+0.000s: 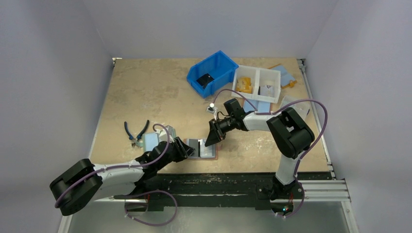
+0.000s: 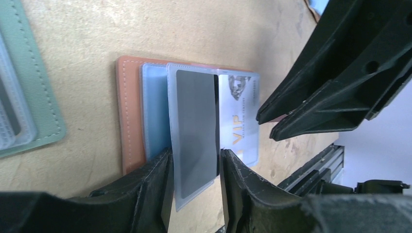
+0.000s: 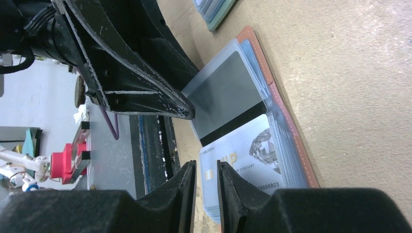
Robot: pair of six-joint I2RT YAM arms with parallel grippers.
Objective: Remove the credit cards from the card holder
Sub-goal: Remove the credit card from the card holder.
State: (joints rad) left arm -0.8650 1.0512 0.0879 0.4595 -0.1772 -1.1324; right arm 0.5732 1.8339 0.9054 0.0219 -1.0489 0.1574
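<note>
No card removed. Card holder lies open under both tips — left gripper spread astride the sleeved grey card, right gripper narrowly parted at the silver card edge.

The silver card tucked in the open card holder has "VIP" across it in big gold letters, plain to read from the left wrist view. From the right wrist view the same card shows "CENTURY" in small print just under those letters. Further down is a row of embossed digits, of which "88888803" can be made out. A printed diamond emblem sits beside the lettering, and a line of tiny print near one card edge is too small to read.
</note>
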